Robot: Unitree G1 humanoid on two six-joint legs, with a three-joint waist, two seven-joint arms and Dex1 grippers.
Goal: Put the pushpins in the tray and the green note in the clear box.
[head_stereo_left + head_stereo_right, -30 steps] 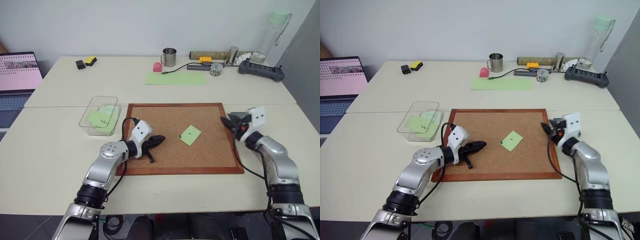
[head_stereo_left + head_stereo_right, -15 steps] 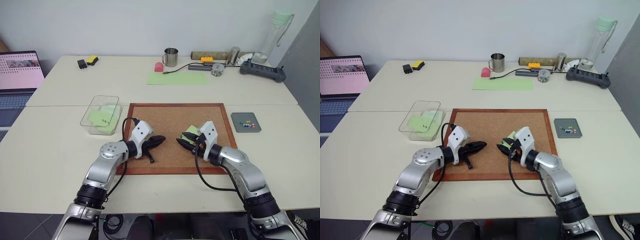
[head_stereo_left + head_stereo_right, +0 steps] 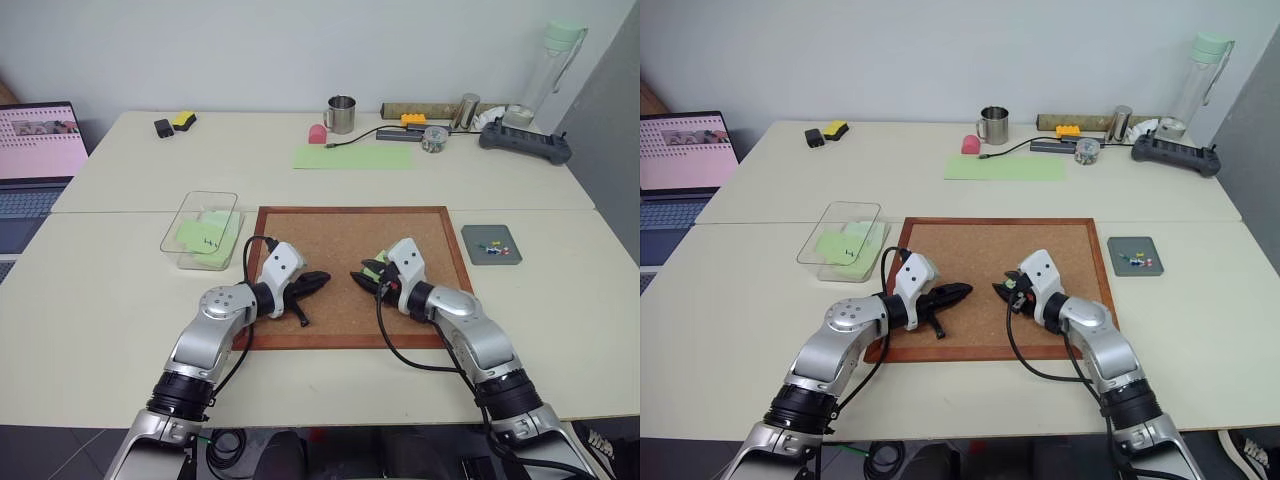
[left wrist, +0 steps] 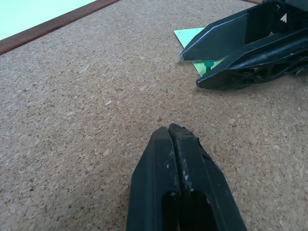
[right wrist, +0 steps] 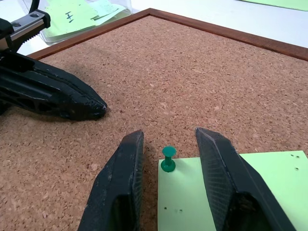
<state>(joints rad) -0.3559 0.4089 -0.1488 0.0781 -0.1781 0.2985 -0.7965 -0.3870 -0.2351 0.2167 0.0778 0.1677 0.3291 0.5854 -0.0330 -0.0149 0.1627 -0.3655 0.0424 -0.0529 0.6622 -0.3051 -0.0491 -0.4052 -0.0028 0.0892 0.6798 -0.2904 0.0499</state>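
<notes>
The green note [image 5: 185, 197] lies on the corkboard [image 3: 340, 240], held down at one corner by a green pushpin [image 5: 168, 159]. My right gripper [image 5: 169, 134] is open and low over the board, one finger on each side of that pin without touching it. My left gripper [image 3: 318, 280] is shut and empty, resting on the cork and pointing at the right gripper [image 4: 190, 70] from a short way off. The dark-grey tray [image 3: 478, 236] sits right of the board with a few pushpins [image 3: 487, 248] in it. Left of the board, the clear box [image 3: 208, 197] holds other green notes.
The corkboard has a raised brown frame. A laptop [image 3: 35, 150] stands at the far left. A long pale-green sheet [image 3: 352, 156], a metal mug [image 3: 340, 114], a cable, a power strip and a bottle [image 3: 550, 70] line the far table.
My right arm has swung left and down from the tray side onto the corkboard, bringing its open fingers around the green pin. The left arm has not moved.
</notes>
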